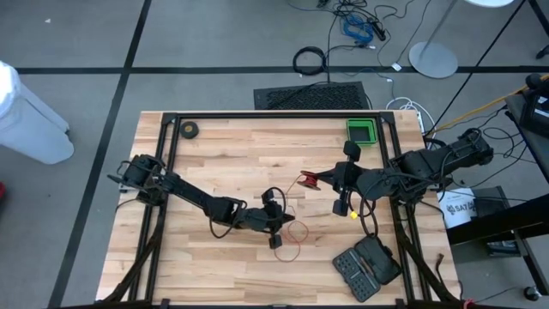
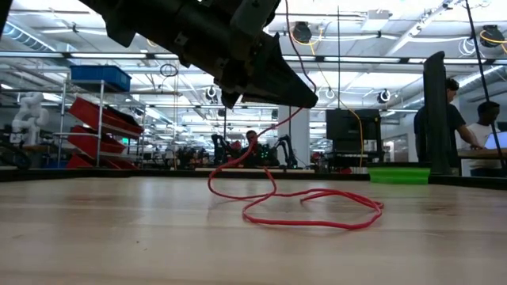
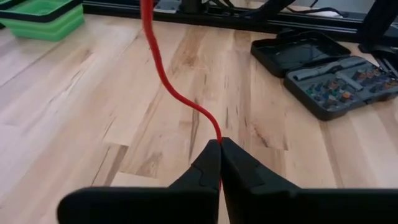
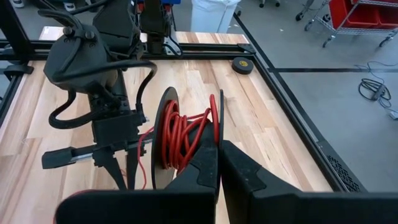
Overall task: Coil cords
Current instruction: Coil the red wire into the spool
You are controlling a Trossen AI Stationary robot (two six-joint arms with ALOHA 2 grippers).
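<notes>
At centre frame the left gripper (image 3: 219,144) is pinched tight on the red cord (image 3: 163,73), while the right gripper (image 4: 219,149) is clamped on the reel (image 4: 186,142). Several turns are wound; loose loops remaining on the table (image 2: 95,237), lower centre, suggest roughly halfway.

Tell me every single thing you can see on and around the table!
cord: one, red, loose loops mid-table, running up to both arms
reel: one, black discs wound with red cord, held off the table right of the middle
tray: one, green, far right corner of the table
roll: one, black, far left corner
bit case: one, black, open, near right corner
mat: one, black, floor beyond the table
people: at least two, in the room beyond the table
left gripper: black, fingers shut on the cord, mid-table
right gripper: black, fingers shut on the reel's rim
</notes>
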